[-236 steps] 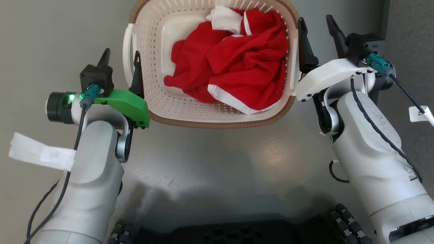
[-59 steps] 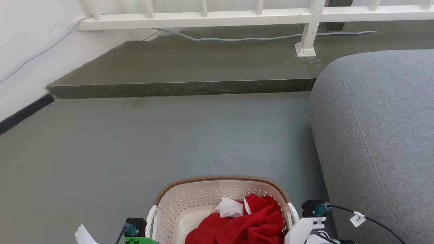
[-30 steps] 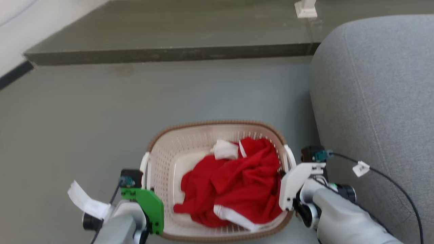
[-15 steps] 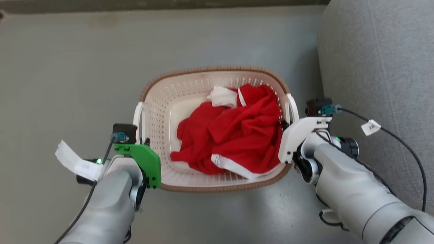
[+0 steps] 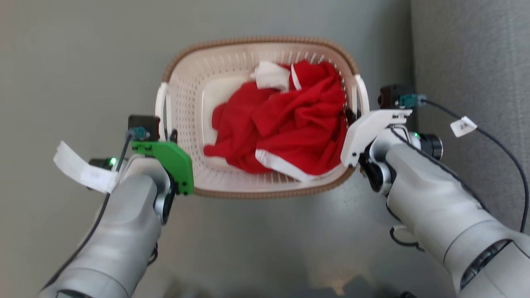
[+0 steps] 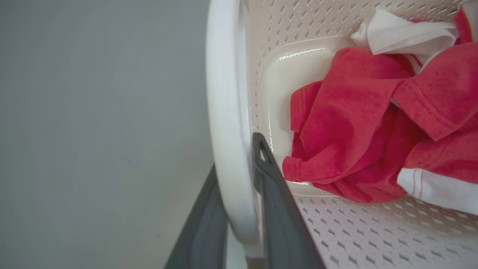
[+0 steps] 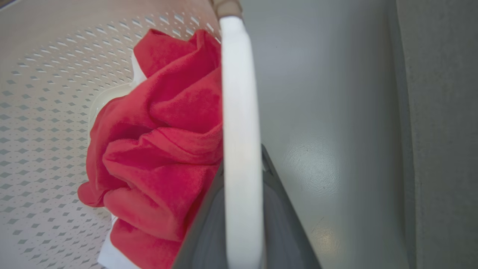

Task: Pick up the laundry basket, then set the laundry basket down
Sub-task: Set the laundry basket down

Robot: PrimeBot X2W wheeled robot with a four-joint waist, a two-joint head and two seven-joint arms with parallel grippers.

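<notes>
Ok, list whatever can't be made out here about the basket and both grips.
- Head view: whether the laundry basket touches the floor; its own body hides that.
- Left wrist view: the outer fingertip of the left gripper, behind the left handle.
- Right wrist view: pad contact of the right gripper, covered by the right handle.
- Head view: print on the paper tag, too small.
- Head view: what lies under the red garment.
</notes>
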